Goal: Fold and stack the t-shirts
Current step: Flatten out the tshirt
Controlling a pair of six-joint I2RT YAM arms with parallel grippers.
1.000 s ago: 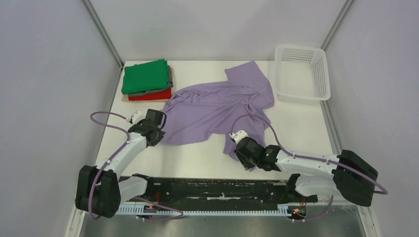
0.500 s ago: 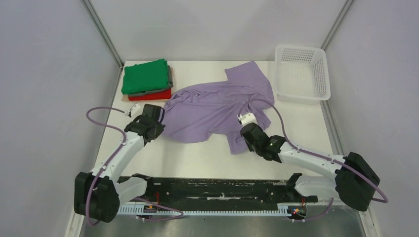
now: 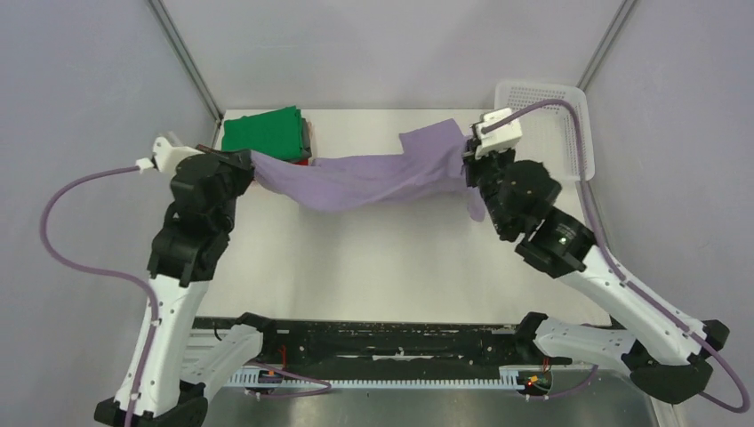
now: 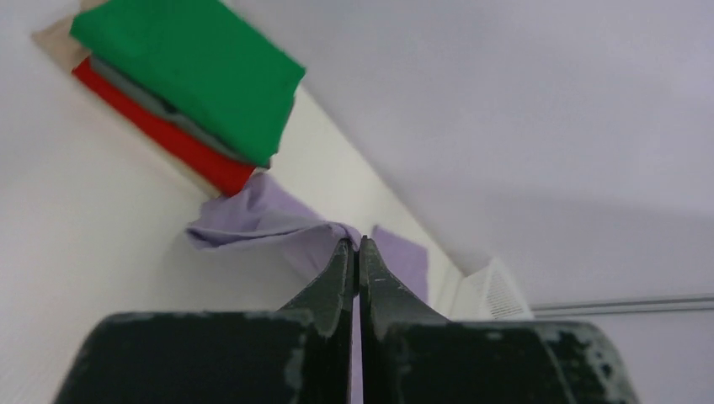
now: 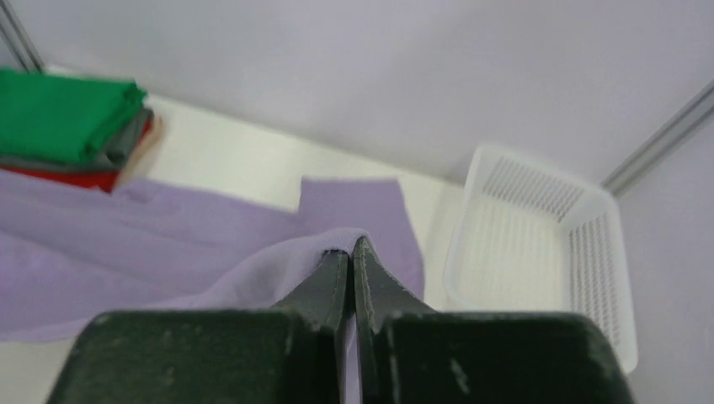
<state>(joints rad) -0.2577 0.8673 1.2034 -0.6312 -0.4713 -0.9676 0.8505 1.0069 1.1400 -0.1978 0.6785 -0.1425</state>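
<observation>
Left gripper [image 3: 252, 169] and right gripper [image 3: 469, 162] each pinched tight on opposite ends of large soft lavender cloth t-shirt [image 3: 373, 180], stretching it out, likely to lay flat for folding.

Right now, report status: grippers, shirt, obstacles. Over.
Both shut: left gripper and right gripper each pinch the lavender shirt. Shirt stretched between them. Folded stack near left end, basket near right.

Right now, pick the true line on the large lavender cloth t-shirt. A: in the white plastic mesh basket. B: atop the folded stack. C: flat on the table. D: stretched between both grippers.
D: the left gripper and the right gripper are each shut on the lavender t-shirt, which spans between them.
</observation>
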